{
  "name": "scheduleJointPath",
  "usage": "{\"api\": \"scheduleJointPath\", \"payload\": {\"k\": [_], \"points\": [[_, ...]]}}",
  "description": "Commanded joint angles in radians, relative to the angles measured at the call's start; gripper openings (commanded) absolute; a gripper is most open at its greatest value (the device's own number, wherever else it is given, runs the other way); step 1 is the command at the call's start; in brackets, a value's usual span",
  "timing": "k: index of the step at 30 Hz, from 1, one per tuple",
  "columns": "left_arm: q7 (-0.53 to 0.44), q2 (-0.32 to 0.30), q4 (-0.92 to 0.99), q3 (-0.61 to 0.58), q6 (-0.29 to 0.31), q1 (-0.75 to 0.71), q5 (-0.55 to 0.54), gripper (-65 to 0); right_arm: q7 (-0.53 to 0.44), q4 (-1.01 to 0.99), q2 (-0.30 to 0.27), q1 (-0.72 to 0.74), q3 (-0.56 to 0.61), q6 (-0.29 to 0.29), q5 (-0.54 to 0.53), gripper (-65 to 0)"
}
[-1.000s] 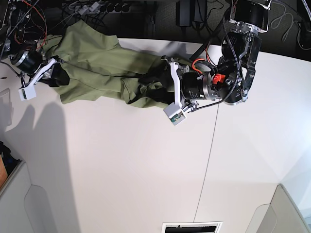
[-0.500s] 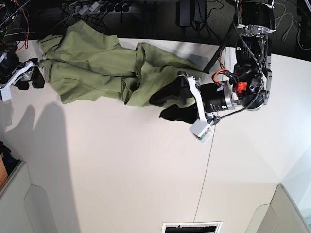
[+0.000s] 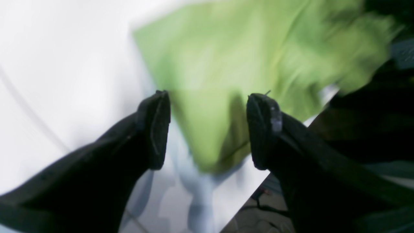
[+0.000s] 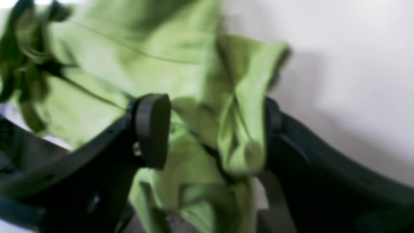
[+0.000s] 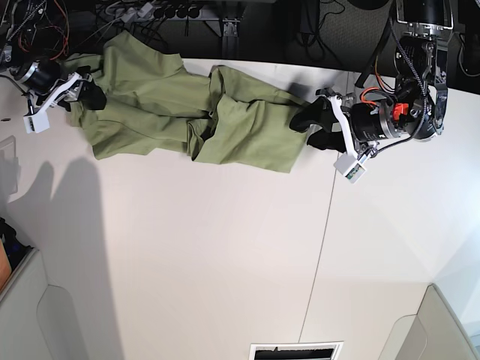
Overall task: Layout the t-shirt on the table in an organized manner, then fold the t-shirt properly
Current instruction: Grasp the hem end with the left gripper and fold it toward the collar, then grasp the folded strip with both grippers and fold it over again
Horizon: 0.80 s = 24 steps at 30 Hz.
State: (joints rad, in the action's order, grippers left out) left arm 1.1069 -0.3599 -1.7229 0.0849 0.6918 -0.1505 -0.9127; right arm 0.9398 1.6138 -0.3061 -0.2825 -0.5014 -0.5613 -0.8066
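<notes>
- The base view is evenly bright and sharp; the white table shows no glare.
- Soft grey shadows fall on the table's left side, and the strip beyond its far edge is dark.
- Straight lines bow slightly toward the corners of the base view.
- The left wrist view is heavily smeared: the t-shirt is a blurred green patch, while the dark fingers are fairly crisp.
- Pale bluish shadows lie under those fingers.
- The right wrist view is soft too; the cloth folds blur, and a faint shadow edges them on the right.
</notes>
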Motion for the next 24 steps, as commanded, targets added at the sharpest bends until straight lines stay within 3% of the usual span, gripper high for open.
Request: {"api": "scheduleJointPath", "payload": {"k": [1, 3, 4, 8, 16, 20, 24], "points": [[-0.026, -0.011, -0.007, 0.018, 0.006, 0.017, -0.025, -25.7, 0.006, 0.009, 0.005, 0.0, 0.008, -0.004, 0.006, -27.3], [-0.047, -0.011, -0.003, 0.039, 0.006, 0.017, -0.026, -25.7, -0.006, 0.009, 0.031, 0.003, 0.013, -0.004, 0.006, -28.3], [-0.052, -0.011, -0.003, 0.046, 0.006, 0.017, -0.026, -25.7, -0.014, 0.009, 0.042, 0.003, 0.013, -0.004, 0.006, -31.8], [-0.051, -0.012, -0.003, 0.048, 0.006, 0.014, -0.024, -25.7, -0.034, 0.009, 0.058, 0.003, 0.012, -0.004, 0.006, -65.0], [-0.057, -0.012, -0.002, 0.126, 0.006, 0.014, 0.056, -25.7, -0.068, 0.01, 0.051, 0.065, -0.09, -0.004, 0.037, -65.0], [-0.064, -0.01, 0.032, 0.149, 0.006, 0.011, 0.057, -25.8, -0.063, 0.011, 0.003, 0.089, -0.137, -0.004, 0.018, -65.0], [-0.1, 0.014, 0.138, 0.096, 0.006, 0.011, 0.057, -25.8, -0.045, 0.052, -0.032, 0.093, -0.137, -0.013, -0.025, -65.0]]}}
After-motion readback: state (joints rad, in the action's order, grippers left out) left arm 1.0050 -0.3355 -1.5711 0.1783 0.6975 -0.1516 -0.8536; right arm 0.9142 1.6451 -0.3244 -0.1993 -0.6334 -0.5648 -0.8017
